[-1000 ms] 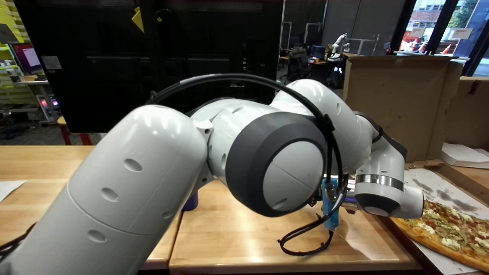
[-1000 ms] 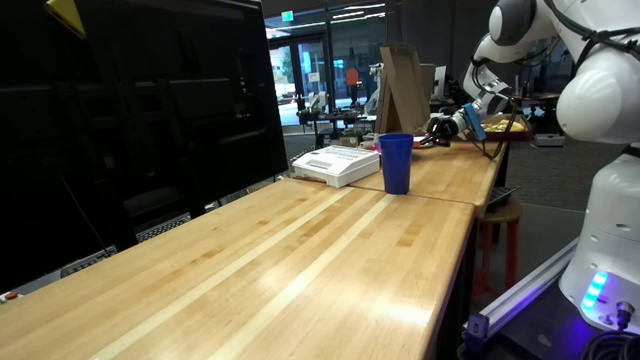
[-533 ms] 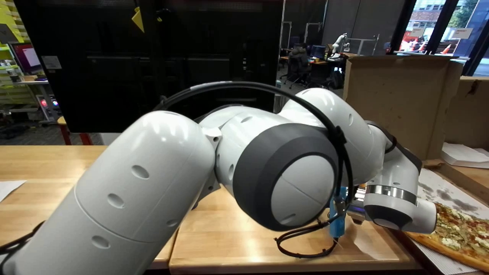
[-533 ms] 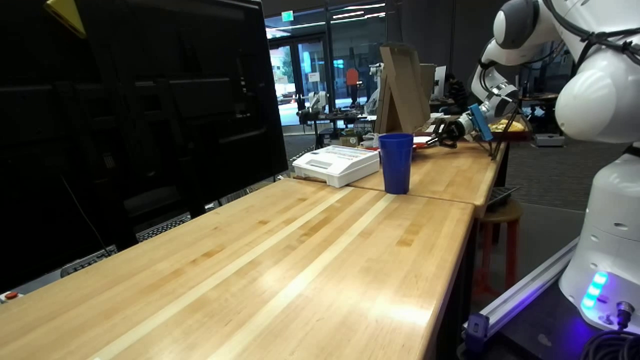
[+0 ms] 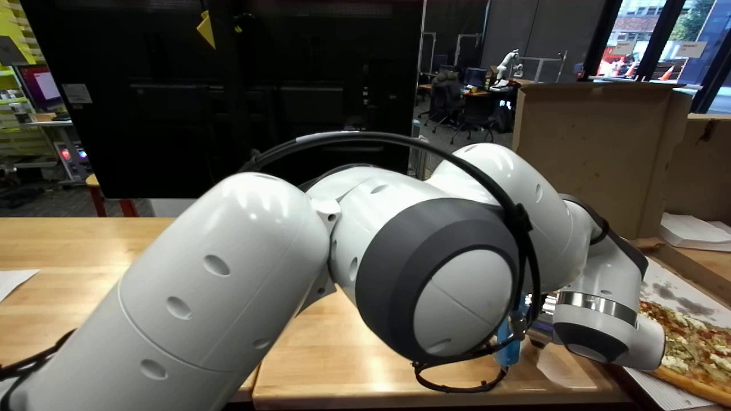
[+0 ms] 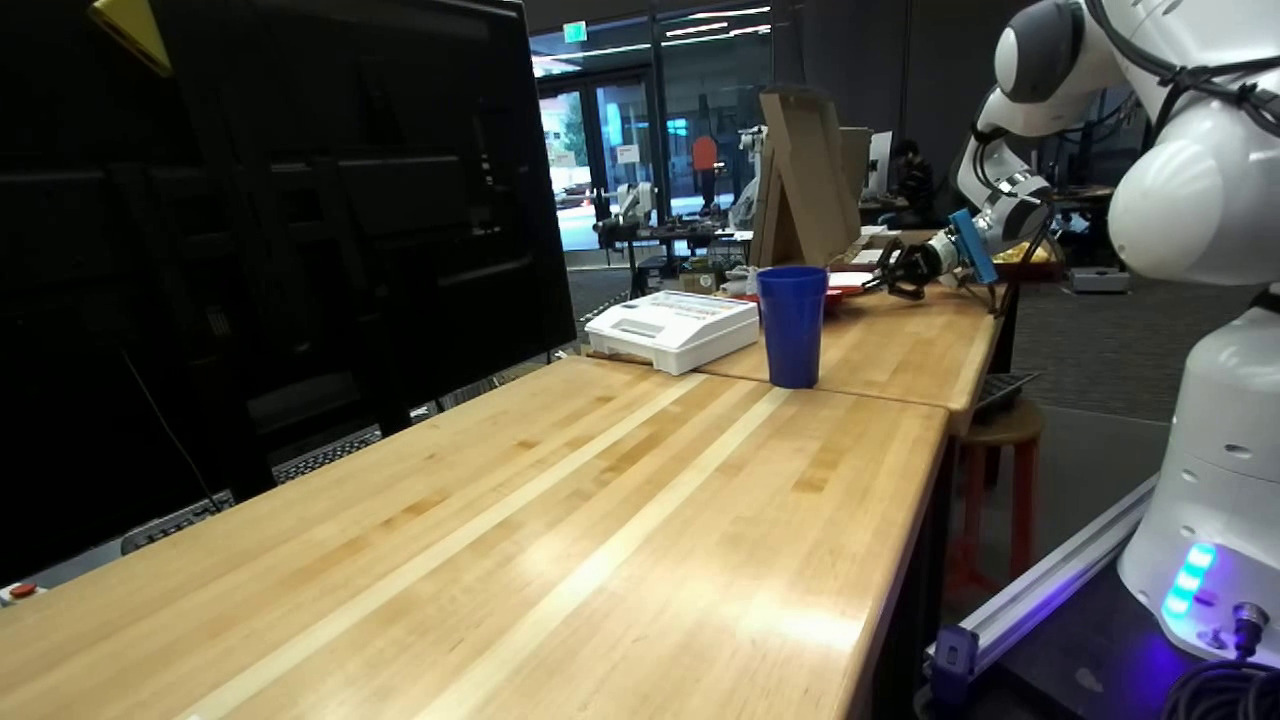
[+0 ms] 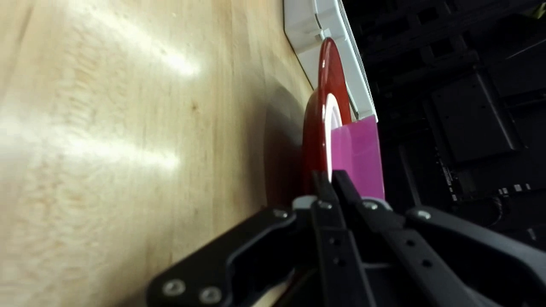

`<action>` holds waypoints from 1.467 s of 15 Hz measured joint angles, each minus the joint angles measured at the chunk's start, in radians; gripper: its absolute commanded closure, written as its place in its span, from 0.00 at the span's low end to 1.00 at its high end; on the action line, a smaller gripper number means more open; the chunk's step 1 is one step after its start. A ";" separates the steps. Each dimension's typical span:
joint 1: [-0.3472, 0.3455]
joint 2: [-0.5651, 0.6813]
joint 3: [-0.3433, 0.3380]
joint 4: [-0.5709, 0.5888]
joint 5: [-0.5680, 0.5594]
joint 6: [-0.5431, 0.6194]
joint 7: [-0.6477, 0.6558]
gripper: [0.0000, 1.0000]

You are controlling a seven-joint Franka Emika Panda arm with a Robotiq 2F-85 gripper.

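Note:
In the wrist view my gripper (image 7: pixel 329 176) is shut on the near rim of a red dish (image 7: pixel 313 136) with a white inside. One fingertip lies on the dish's outer side and the other on its inner side. A pink object (image 7: pixel 358 157) stands in or just beyond the dish, partly hidden by the fingers. The dish casts a shadow on the wooden table; whether it rests there or hangs just above, I cannot tell. In an exterior view the gripper (image 6: pixel 870 284) is at the dish's right end, behind a blue cup (image 6: pixel 792 330). Elsewhere the arm hides the gripper.
A white case (image 6: pixel 672 332) lies beside the blue cup, close behind the dish in the wrist view. A pizza (image 5: pixel 694 337) sits in a cardboard box with a raised lid (image 5: pixel 594 160) near the wrist. A large black screen (image 6: pixel 300 200) borders the table.
In one exterior view the arm has moved right and lower. In another the gripper has shifted right, away from the blue cup, the dish's visible edge apparently with it. The cup and case stay put.

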 measured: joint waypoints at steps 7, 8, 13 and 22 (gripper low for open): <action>-0.029 0.004 0.000 -0.015 0.004 -0.033 -0.012 0.99; -0.032 0.002 0.000 -0.018 0.004 -0.036 -0.023 0.99; -0.050 -0.008 0.000 -0.038 0.005 -0.044 -0.075 0.99; -0.060 -0.035 -0.002 -0.093 0.006 -0.045 -0.141 0.99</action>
